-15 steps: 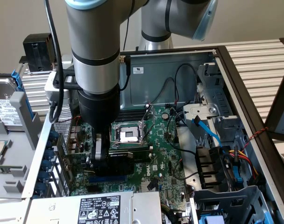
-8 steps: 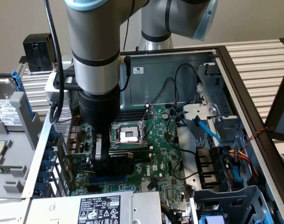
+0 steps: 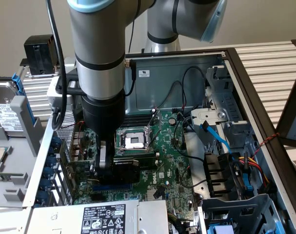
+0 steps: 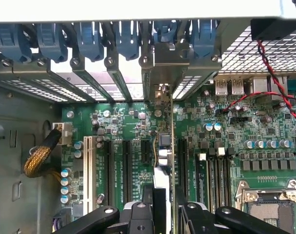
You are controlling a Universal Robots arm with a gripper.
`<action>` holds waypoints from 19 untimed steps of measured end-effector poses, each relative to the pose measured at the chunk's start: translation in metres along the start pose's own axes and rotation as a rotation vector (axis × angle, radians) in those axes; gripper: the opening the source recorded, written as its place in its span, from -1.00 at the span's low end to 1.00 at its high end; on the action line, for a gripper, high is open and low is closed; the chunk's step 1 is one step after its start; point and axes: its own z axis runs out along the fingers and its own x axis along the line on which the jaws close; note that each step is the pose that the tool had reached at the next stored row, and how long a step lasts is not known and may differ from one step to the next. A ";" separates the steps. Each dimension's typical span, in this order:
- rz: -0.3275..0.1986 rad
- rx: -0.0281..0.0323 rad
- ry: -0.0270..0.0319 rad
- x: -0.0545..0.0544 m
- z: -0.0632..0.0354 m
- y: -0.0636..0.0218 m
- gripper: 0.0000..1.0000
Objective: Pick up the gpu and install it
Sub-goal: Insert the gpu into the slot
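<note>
My gripper (image 3: 103, 163) reaches down into the open computer case and is shut on the gpu (image 3: 124, 165), a small green card with a black heatsink block. The card stands upright on its edge over the expansion slots of the large green motherboard (image 3: 172, 161), on the exterior view's left side of the board. In the wrist view the gpu (image 4: 163, 141) appears edge-on between my gripper's (image 4: 165, 217) two black fingers (image 4: 138, 214). Its silver bracket (image 4: 162, 66) sits against the case's rear slot openings. Whether the card's edge is seated in a slot is hidden.
The CPU socket (image 3: 133, 140) lies just behind the card. Black expansion slots and a white slot (image 4: 87, 170) flank it. Blue retention clips (image 4: 89, 39) line the rear wall. Cables and a blue lead (image 3: 218, 139) cross the exterior view's right. A power supply (image 3: 104, 217) sits in front.
</note>
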 end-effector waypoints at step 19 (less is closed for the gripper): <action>-0.001 0.0000 0.0000 0.000 0.0008 0.0006 -0.45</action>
